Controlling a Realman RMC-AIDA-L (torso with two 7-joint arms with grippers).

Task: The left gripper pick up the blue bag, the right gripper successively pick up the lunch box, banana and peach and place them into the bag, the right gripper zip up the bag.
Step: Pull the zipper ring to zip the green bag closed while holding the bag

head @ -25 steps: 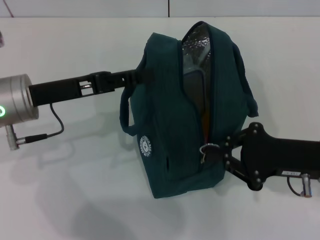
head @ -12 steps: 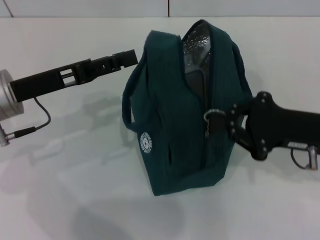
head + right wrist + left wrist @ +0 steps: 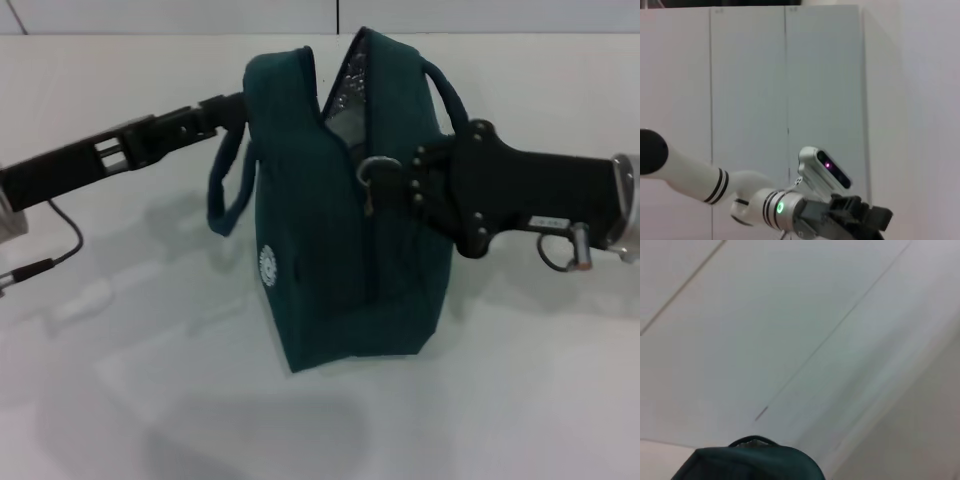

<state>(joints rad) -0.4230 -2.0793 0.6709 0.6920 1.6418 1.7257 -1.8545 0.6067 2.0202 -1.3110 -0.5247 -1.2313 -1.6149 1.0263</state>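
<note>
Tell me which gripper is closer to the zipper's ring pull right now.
Right. The right gripper sits at the ring pull on the blue bag; the left gripper is at the bag's far upper corner.

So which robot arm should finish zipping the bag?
Probably the right gripper: it is already at the zipper's ring pull, while the left gripper is open beside the blue bag.
</note>
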